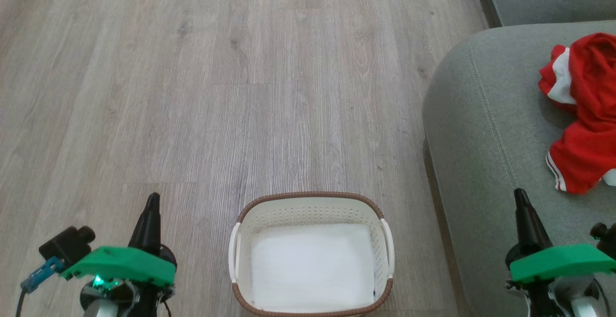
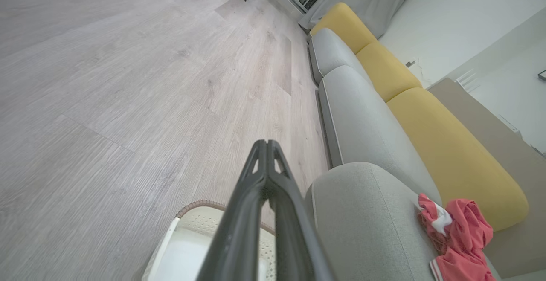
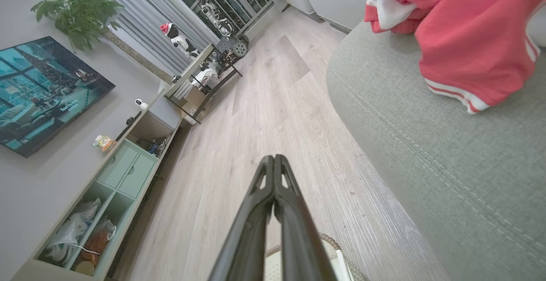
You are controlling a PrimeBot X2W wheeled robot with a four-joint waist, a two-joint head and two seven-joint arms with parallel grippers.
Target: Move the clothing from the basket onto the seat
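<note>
Your basket (image 1: 308, 196) sits on the wood floor (image 1: 240, 91) at 6 o'clock in the head view, and its white base is bare, with no clothing in it. The clothing (image 1: 584, 115) lies in a loose red heap on the seat (image 1: 481, 139), at about 2 o'clock from the basket and well in from the cushion's rounded corner. Lying that far from the edge, it looks unlikely to slide back to the floor.

Your left gripper (image 1: 153, 204) is at 8 o'clock, over bare floor just to the left of the basket. Its two fingers are pressed together with nothing between them. Your right gripper (image 1: 522, 201) is at 4 o'clock, over the front of the seat, near the heap but apart from it. It is closed and empty too, and its wrist view shows the fingers meeting at the tips. With both grippers low, parked either side of the basket and pointing to 12 o'clock, this reads as a rest pose rather than a reach.

Judging from the empty basket and the heap on the cushion, the move looks done. One edge of the clothing runs off the view at 3 o'clock, so you cannot check how it lies there.
</note>
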